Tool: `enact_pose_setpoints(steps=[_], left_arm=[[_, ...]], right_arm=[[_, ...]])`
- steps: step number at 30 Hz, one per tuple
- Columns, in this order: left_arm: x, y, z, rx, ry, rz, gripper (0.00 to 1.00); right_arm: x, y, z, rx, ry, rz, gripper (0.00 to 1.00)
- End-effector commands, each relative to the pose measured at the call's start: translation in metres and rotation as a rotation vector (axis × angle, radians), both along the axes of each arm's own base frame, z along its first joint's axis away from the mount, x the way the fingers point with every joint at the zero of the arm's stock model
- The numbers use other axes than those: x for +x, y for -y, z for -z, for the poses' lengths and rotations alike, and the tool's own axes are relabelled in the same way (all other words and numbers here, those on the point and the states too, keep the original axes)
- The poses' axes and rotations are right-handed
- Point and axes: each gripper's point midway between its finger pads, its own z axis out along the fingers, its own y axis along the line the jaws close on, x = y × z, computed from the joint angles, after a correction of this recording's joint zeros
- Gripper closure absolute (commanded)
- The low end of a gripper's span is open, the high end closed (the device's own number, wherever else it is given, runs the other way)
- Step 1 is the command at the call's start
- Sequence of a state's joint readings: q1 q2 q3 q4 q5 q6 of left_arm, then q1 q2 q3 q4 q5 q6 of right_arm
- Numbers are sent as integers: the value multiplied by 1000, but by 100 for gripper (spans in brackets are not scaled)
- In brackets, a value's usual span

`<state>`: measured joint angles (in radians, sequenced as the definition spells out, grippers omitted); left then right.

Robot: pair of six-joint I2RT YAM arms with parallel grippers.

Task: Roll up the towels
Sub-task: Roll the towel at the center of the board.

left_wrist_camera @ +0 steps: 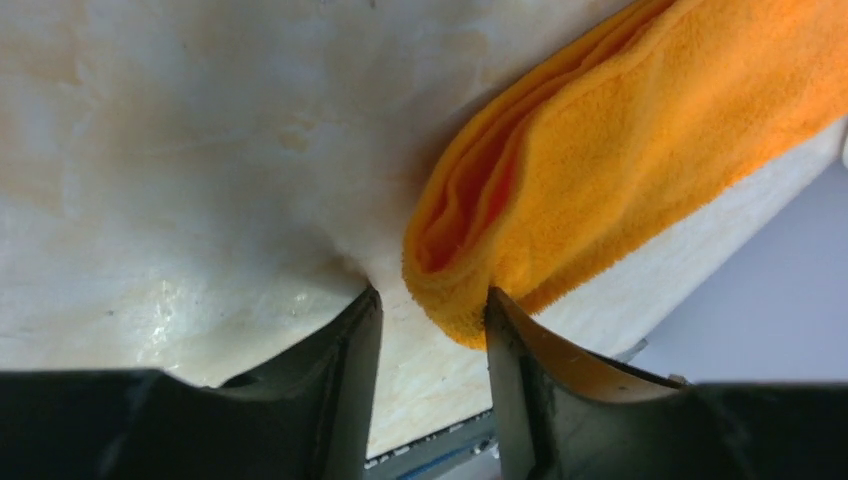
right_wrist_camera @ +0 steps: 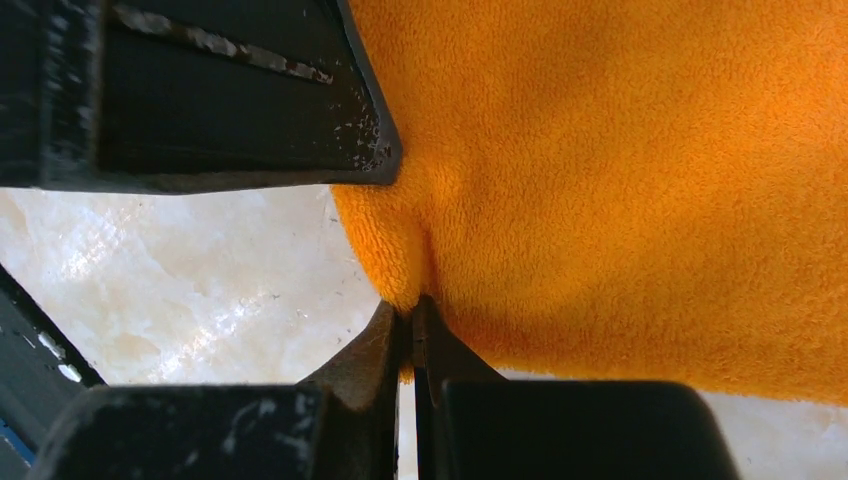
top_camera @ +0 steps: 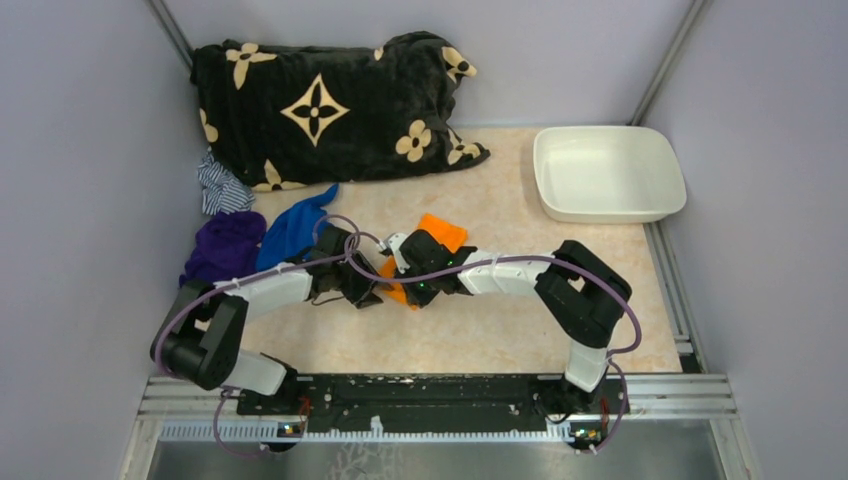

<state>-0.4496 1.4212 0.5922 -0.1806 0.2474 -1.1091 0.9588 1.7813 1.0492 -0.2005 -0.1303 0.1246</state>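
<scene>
Two black robot arms meet over the bright orange terry towel at the centre of the beige marbled tabletop. The right gripper has its fingers pressed together, pinching a fold of the towel's edge. The left gripper stands with its jaws apart, the towel's folded, layered corner just at its tips and not clamped. The step in hand appears to be the start of the roll on the orange cloth. Next, the left fingers likely need to close on that corner so both hands can turn the edge over evenly. The royal blue towel lies crumpled and unrolled at 9 o'clock of the orange one. A white rectangular plastic tub, at 2 o'clock, holds nothing.
</scene>
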Motion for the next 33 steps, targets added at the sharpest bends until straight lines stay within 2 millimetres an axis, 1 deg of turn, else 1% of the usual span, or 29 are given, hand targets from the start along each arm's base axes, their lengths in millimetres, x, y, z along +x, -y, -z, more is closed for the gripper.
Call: enact_pose_setpoints(steps=[1,5,7,10,14,16,19,22,23,24,26,27,28,29,33], left_arm=[[13,0,6,32,0,-64,54],[23,-11,15,117,15,-90,65],[29,-14,17,139,15,-91,67],[33,-20,21,174,4,-103,66],[36,-26,20,195,14,-117,58],[37,-26,19,197,22,-118,59],[35,-25,20,195,18,-107,67],[33,-27,23,204,16,-97,82],[33,-30,23,216,19,-93,85],[34,-32,22,224,28,-94,86],[37,-36,17,235,53,-94,84],[38,-39,14,240,69,-94,80],[40,-41,11,246,86,-92,72],[42,-42,7,250,105,-87,66],[50,-43,-14,249,202,-50,48]], right_arm=[[10,-19,-19,97,22,11,100],[2,-20,-20,121,5,-15,100],[0,-19,-20,133,1,-24,100],[-3,-17,-20,145,-6,-32,100],[-4,-13,-20,150,-6,-33,100],[-5,-12,-20,155,-7,-33,100],[-4,-12,-21,166,-13,-23,100],[-3,-12,-25,188,-35,-11,100],[-3,-12,-26,200,-51,-8,100],[-2,-11,-28,214,-66,-4,100],[-4,-13,-34,258,-115,-10,100],[-4,-14,-37,282,-141,-13,100],[-4,-15,-38,305,-175,-8,100],[-4,-16,-40,327,-206,-10,100],[-4,-17,-42,392,-322,-17,100]])
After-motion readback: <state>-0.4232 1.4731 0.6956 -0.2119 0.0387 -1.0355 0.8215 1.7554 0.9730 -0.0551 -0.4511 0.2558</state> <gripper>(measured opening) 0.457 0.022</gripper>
